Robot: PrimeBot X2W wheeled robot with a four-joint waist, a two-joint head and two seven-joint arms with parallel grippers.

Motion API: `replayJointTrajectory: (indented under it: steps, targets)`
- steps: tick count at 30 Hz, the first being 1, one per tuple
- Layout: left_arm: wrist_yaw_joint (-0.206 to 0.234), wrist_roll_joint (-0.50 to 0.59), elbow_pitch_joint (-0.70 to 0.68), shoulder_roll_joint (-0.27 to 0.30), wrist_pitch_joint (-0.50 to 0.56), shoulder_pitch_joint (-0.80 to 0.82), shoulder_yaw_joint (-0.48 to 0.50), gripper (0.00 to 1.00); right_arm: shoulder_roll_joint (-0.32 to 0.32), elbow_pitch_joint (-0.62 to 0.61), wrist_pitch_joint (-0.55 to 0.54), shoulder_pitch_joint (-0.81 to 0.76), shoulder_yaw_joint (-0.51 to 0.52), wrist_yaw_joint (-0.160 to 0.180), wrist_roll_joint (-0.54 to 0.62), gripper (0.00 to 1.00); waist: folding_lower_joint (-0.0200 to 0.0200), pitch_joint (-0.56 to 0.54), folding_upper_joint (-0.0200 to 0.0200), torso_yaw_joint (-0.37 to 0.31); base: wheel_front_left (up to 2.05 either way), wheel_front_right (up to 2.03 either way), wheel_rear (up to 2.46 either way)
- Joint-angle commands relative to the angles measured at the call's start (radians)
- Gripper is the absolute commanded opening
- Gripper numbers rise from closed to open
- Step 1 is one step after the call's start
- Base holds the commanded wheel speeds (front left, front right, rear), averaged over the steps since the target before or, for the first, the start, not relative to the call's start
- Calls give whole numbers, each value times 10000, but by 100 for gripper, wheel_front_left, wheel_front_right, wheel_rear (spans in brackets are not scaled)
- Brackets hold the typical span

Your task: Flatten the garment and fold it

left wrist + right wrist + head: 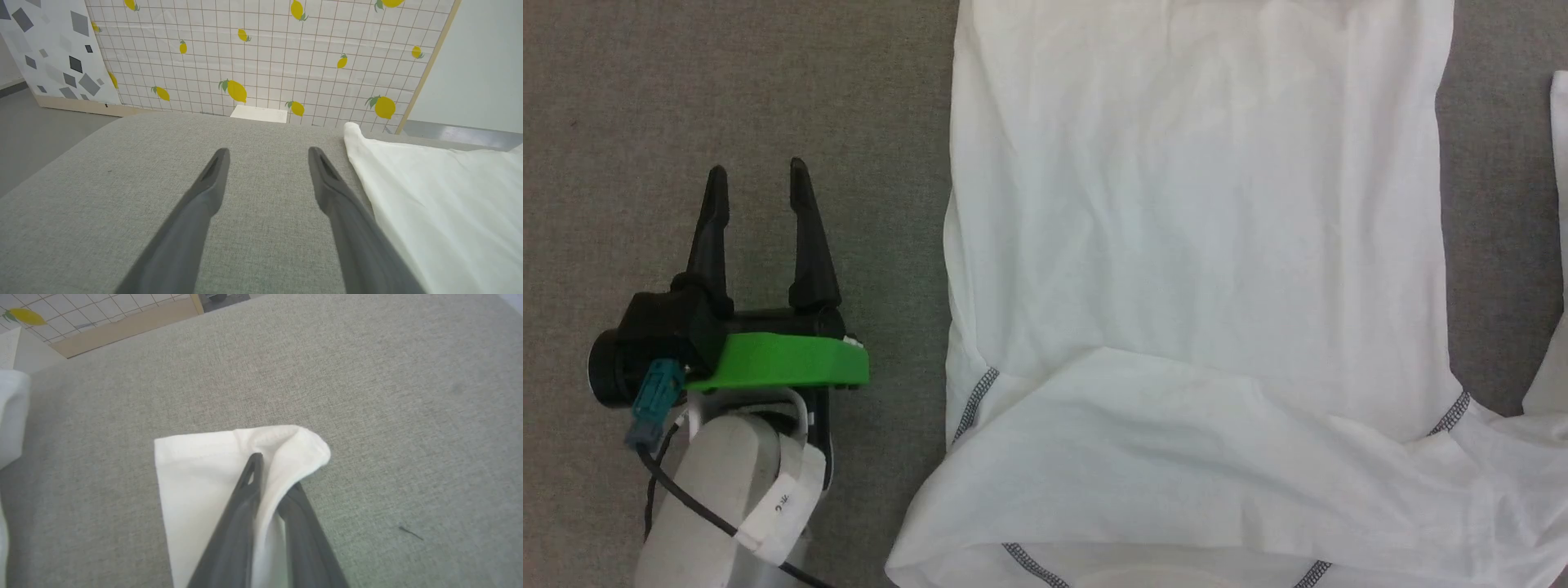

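My right claw [274,473] is pinched shut on a hemmed corner of the white T-shirt [1192,245], which is spread toward the grey fabric surface's [727,82] far edge. My left claw [757,175] gapes empty. The cloth looks light and limp, so I'd grip the hems.

Left pincer [757,169]: dark tapered fingers [809,245], green plate [780,359], teal connector [658,392], black cable [686,502].

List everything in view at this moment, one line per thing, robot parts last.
garment: one, white, spread on the surface, right of the left gripper
surface: one, grey fabric, under the garment
box: one, white, past the surface's far edge
lemon panel: one, white grid with yellow lemons, behind the box
speckled panel: one, white with grey shapes, beside the lemon panel
left gripper: one, dark fingers, open over bare surface
right gripper: one, dark fingers, shut on a hemmed garment edge
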State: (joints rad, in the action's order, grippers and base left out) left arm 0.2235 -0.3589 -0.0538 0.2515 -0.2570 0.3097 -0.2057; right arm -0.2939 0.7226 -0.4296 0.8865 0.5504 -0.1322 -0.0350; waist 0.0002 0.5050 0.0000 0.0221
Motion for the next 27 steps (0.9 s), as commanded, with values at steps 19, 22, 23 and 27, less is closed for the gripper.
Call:
replayJointTrajectory:
  steps: [19,22,23,27]
  targets:
    - [-1391,506,784,-1084,-47,-1690,1373,100,612,-7926,-350,-4722,-3566,15,-433,0,-2,-2703,0,-348,0,0,0]
    - [-1566,513,844,-1186,-47,-1875,1505,100,699,-9898,-1073,-5599,-4672,15,-578,0,-2,-2933,0,-274,0,0,0]
    - [-1592,531,839,-1231,-47,-1916,1519,100,685,-10304,-1240,-5782,-5011,15,-619,0,-2,-2979,0,-237,0,0,0]
    - [-1727,608,848,-1373,-47,-2047,1573,100,595,-11415,-1818,-6222,-6739,15,-754,0,-2,-3107,0,-60,0,0,0]
